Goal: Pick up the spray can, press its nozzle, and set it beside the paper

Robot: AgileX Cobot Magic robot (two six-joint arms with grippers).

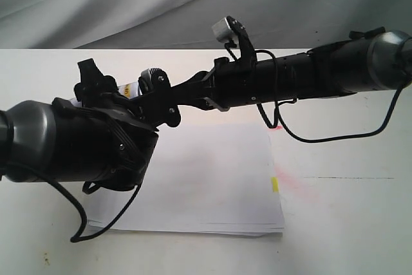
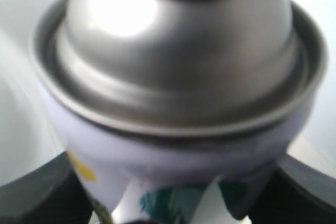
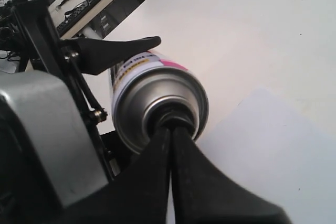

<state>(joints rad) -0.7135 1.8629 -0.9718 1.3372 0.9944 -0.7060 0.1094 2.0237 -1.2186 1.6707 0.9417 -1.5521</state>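
Silver metal spray can (image 3: 157,106), centre frame, clamped by left gripper (image 2: 168,203) jaws; right gripper (image 3: 170,125) jaws closed together against black plastic nozzle (image 3: 170,114). Likely light, rigid, slick; best held at label band.

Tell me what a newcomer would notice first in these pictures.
The silver spray can, clamped in the left tool, fills the left wrist view. The right tool, shut, meets the can's domed top at the nozzle. Beneath them, white paper spreads across the table.
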